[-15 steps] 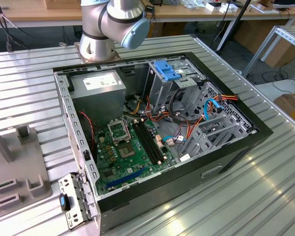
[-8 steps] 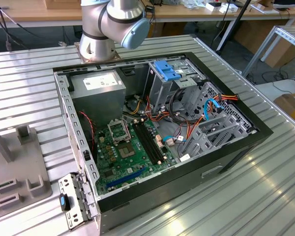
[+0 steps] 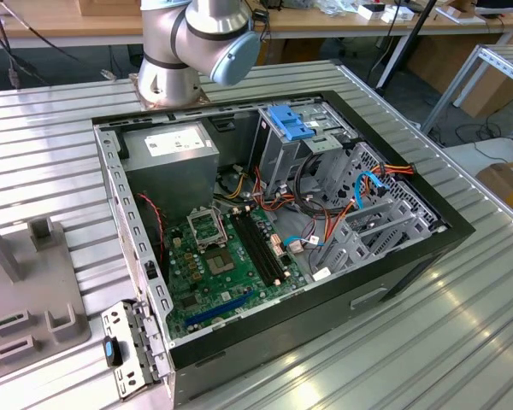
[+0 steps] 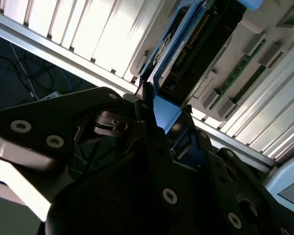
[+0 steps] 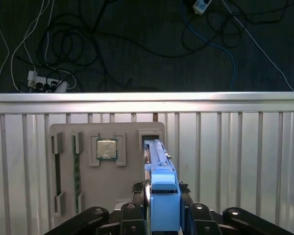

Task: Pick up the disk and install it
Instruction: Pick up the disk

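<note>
First wrist view has the disk (image 5: 160, 169) edge-on, its blue bracket (image 5: 165, 208) nearest the camera. Its long axis runs straight away from the gripper (image 5: 162, 197) toward a slot (image 5: 148, 138) in the grey tray (image 5: 88, 200). The jaws are pinching the disk on its two broad faces, at the bracket end. I cannot tell whether its far end is seated in the slot or just clear of it.

In the second wrist view the gripper (image 4: 166, 115) holds the same blue end, and the disk's (image 4: 196, 44) dark underside faces the camera.

The tray also holds a square processor chip (image 5: 107, 148) in a recess just beside the slot, and a green memory stick (image 5: 77, 171) further along.

In the exterior view the tray (image 3: 34, 299) lies at the exterior view's left on the slatted table (image 3: 60, 145). To its right the open computer case (image 3: 325, 318) holds a green motherboard (image 3: 222, 256), a grey power supply (image 3: 175, 154), coloured cables (image 3: 325, 205) and a drive cage with a blue latch (image 3: 295, 124).
</note>
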### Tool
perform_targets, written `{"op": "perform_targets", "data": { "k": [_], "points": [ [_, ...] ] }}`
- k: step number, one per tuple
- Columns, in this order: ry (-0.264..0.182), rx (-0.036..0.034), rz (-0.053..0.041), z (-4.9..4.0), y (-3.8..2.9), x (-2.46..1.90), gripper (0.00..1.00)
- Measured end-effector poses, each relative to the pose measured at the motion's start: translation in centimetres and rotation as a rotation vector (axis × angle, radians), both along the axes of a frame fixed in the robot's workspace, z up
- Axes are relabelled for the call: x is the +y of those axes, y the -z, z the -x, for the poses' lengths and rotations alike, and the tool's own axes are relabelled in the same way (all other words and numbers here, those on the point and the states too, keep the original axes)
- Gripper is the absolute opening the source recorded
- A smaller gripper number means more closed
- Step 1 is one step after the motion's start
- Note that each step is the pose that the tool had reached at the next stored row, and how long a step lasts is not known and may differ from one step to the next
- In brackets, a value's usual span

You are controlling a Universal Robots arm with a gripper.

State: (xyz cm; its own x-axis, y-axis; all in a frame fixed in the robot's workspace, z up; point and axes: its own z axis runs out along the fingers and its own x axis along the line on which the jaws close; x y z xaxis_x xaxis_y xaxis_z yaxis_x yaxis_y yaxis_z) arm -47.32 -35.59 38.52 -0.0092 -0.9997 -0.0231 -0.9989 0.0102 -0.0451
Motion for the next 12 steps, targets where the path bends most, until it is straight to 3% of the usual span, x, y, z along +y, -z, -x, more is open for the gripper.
{"op": "perform_targets", "data": {
  "k": [2, 5, 12],
  "points": [
    [0.0, 0.0, 0.0, 0.0, -1.08, 0.0, 0.37],
    [0.0, -0.0003, -0.0001, 0.0, -2.12, 0.0, 0.37],
    [0.0, -0.0016, -0.0001, 0.0, -3.54, 0.0, 0.37]
  ]
}}
